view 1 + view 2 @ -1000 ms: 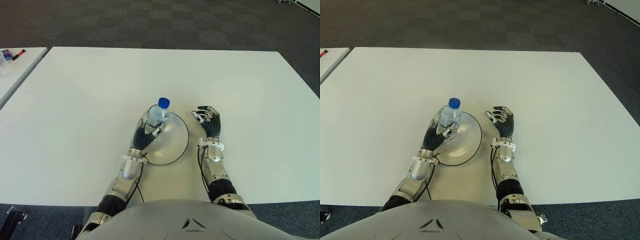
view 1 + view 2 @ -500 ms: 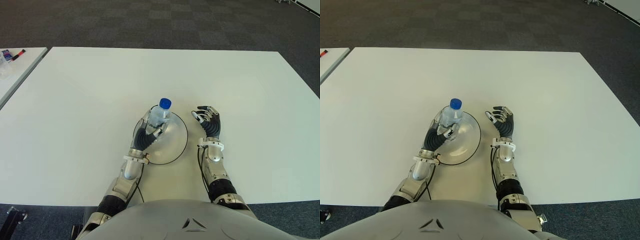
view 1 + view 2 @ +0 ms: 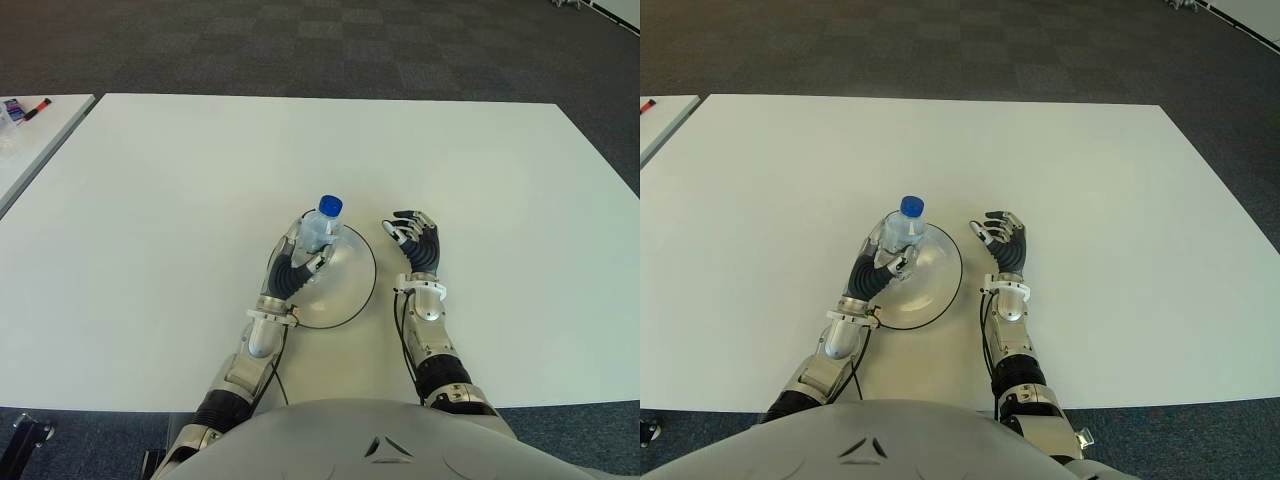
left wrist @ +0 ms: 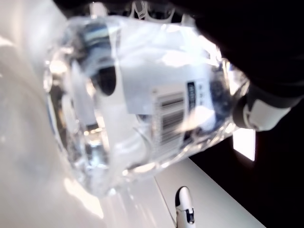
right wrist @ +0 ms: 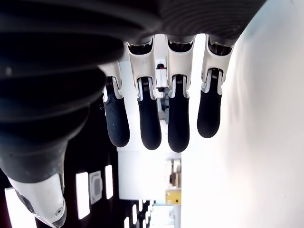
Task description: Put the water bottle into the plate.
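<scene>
A clear water bottle [image 3: 321, 229] with a blue cap leans to the right at the far left part of the round plate [image 3: 346, 285], which has a dark rim. My left hand [image 3: 294, 262] is curled around the bottle's lower body from the near left. The left wrist view shows the bottle [image 4: 142, 109] up close, white label with barcode, with its base against the pale plate surface. My right hand [image 3: 416, 240] shows just right of the plate, fingers relaxed and holding nothing.
The plate sits near the front middle of a wide white table [image 3: 480, 170]. A second white table [image 3: 30, 140] with small items lies at the far left. Dark carpet surrounds both.
The bottle and my left hand have shifted very slightly over the plate's far left part. The right hand has barely moved.
</scene>
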Available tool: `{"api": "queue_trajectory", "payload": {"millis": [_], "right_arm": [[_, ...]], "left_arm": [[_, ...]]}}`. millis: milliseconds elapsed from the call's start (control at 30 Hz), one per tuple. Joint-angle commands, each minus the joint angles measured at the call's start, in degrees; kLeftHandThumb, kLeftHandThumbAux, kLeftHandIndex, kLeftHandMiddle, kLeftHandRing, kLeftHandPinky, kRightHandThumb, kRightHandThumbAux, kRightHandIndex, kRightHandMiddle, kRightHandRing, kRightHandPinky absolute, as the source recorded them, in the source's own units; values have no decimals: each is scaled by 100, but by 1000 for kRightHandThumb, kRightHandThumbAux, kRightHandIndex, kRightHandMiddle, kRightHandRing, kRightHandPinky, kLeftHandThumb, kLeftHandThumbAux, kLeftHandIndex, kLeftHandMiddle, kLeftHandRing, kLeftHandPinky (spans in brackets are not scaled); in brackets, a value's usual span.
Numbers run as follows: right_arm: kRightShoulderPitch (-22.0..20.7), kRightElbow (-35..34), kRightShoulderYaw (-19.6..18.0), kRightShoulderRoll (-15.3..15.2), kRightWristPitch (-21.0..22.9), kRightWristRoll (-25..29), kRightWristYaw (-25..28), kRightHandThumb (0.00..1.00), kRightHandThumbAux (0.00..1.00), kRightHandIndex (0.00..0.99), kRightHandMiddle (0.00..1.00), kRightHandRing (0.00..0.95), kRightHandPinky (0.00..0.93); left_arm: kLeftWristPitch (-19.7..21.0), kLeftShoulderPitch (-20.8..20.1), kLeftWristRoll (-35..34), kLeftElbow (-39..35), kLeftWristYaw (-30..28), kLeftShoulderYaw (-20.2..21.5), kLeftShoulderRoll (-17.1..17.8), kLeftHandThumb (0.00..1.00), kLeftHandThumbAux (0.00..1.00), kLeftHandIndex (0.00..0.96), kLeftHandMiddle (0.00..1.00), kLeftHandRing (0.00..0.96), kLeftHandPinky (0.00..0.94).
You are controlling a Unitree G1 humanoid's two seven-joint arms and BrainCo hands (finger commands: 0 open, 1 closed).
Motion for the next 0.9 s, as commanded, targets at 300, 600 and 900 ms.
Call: {"api": "queue_trajectory", "payload": {"millis": [300, 600, 900], "right_arm": [[121, 363, -14, 52, 141, 22, -30, 697, 724, 416, 412, 432, 435], [91, 424, -22, 71, 94, 33, -46, 698, 724, 416, 416, 437, 446], [73, 471, -17, 78, 45, 48, -23, 699, 723, 417, 414, 437, 441]], "left_arm": [[224, -46, -57, 80, -77, 46, 83, 756, 515, 200, 375, 356, 367], [248, -89, -5, 112, 14, 95, 89, 753, 510, 203, 373, 365, 387], [306, -116, -38, 106, -15, 126, 90, 754, 516, 208, 376, 369, 386]]}}
